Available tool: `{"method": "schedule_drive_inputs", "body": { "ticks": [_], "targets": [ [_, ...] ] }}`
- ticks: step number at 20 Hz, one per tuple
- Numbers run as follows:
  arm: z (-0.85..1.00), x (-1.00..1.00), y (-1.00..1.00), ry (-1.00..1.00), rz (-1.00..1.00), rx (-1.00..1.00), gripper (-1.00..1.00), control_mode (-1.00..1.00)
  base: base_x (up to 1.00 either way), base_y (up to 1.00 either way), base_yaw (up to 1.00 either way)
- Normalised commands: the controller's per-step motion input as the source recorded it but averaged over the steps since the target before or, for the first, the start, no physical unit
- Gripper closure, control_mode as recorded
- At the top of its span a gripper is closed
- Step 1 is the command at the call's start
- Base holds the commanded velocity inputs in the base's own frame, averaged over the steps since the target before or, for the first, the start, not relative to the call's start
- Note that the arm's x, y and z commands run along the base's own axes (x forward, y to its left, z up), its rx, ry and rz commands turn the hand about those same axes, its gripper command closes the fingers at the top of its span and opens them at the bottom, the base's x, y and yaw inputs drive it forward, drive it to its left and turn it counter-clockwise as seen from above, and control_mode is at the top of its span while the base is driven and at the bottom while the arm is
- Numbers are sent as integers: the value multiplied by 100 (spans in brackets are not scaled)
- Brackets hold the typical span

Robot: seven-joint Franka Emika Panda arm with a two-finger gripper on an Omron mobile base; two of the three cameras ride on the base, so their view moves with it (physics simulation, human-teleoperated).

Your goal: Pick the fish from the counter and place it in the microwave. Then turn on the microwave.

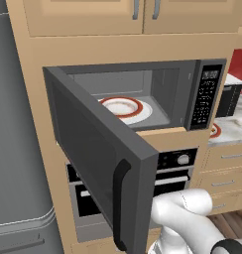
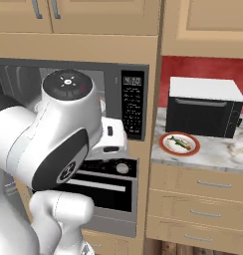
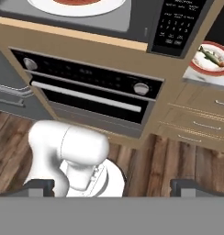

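One fish up-right of pincer, well apart | long axis slanting across plate | jaws spread, empty | reach right onto counter first.

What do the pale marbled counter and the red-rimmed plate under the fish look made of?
The pale marbled counter looks like polished stone, given its grey veining, though it could be laminate. The red-rimmed white plate under the fish looks like glazed ceramic: smooth and evenly coloured.

Dark grey wide microwave with a black button panel; a white round plate rimmed red carries the olive-green slender fish; the desk is pale grey-white marbled stone.
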Motion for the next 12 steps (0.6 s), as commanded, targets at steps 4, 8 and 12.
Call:
{"method": "schedule_drive_inputs", "body": {
  "ticks": [4,8,12],
  "targets": [
    [0,25,-29,0,19,-6,-100,-100,0,0,0],
    [-1,31,-25,0,21,-4,-100,-100,0,0,0],
    [-3,36,-23,0,22,-3,-100,-100,0,0,0]
  ]
}}
